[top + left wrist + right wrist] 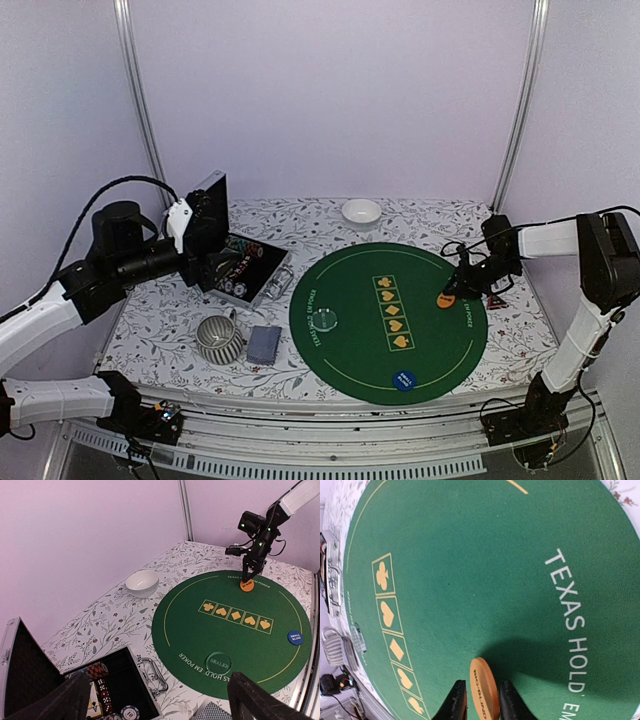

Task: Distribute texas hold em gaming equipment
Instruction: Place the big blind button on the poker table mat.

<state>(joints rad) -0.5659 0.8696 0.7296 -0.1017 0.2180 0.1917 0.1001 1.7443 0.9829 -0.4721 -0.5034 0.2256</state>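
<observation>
My left gripper (159,692) hangs spread wide above the open case (245,270); at the green mat's (350,340) right edge, the orange Big Blind button (485,690) stands on its rim between my right gripper's (483,686) fingers (454,702), faces toward them; whether they pinch it I cannot tell

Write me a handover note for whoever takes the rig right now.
Left gripper: open, empty, over the open chip case.
Right gripper: fingers flank the orange Big Blind button, apparently on edge at the right rim of the green mat; grip unclear.
Done: Dealer button and blue Small Blind button lie on the mat.
Left: lay Big Blind flat; card deck off-mat by the ribbed mug; chips in the case.
</observation>
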